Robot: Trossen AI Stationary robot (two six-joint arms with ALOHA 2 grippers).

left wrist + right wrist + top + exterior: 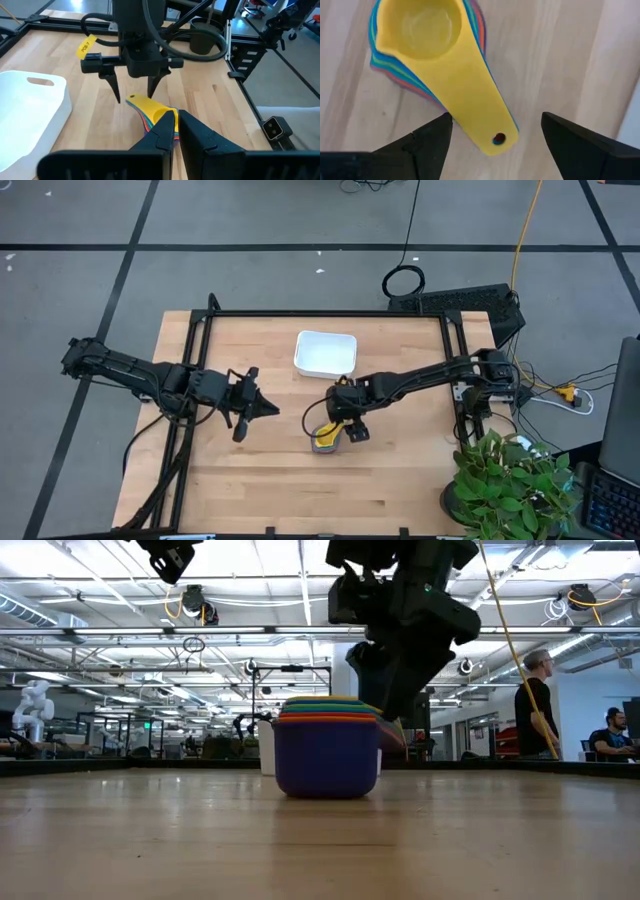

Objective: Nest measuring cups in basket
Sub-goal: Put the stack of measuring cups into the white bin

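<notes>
Yellow-topped cups (326, 436) sit nested on my bench (400, 490), near the basket (325, 352). High view: left gripper (262, 408) pressed together, aside. Right wrist view: right gripper (495, 131) spread, straddling the stacked handles.

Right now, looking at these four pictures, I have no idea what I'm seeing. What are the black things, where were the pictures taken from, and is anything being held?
The black things are two robot arms working at a wooden table. One picture looks straight down from above, one looks level across the tabletop, and two come from cameras on the arms' wrists. On the table sits a stack of measuring cups, nested together with the yellow one on top, beside a white basket that has nothing in it. The right gripper hangs open just above the stack, one finger on each side of the handles, gripping nothing yet. The left gripper waits off to the side, shut and empty. The people in the room behind are only bystanders.
</notes>
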